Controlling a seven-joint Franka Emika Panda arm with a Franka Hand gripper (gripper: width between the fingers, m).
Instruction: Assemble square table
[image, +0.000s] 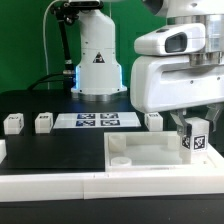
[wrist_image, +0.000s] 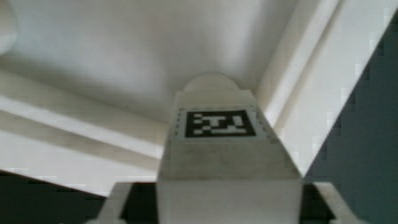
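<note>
In the exterior view, the gripper (image: 196, 128) hung at the exterior view's right. Its fingers looked clamped on one table leg (image: 197, 138), which showed its tag and leaned slightly. That leg stood at the near right corner of the square tabletop (image: 150, 158), which lay rim-up near the front edge of the desk (image: 50, 150). Three spare legs (image: 43, 122) stood in a row farther back. Two were toward the desk's left edge and one just behind the tabletop, with the marker board (image: 95, 120) between them. A white border bar (image: 50, 188) ran along the front edge.

In the wrist view, the table leg (wrist_image: 217, 120) filled the gap between the fingers, its tag facing the camera. Beyond it lay the square tabletop's (wrist_image: 107, 60) inner face and raised rim.

The step appeared to be seating this leg in its corner. Doing it well would likely mean righting the lean, centring the leg's end over the corner and lowering it straight with a firm grip.

The leg's lower end and the corner beneath it were hidden in the exterior view. Whether the two touched could not be told. The fingertips themselves were hard to make out.
</note>
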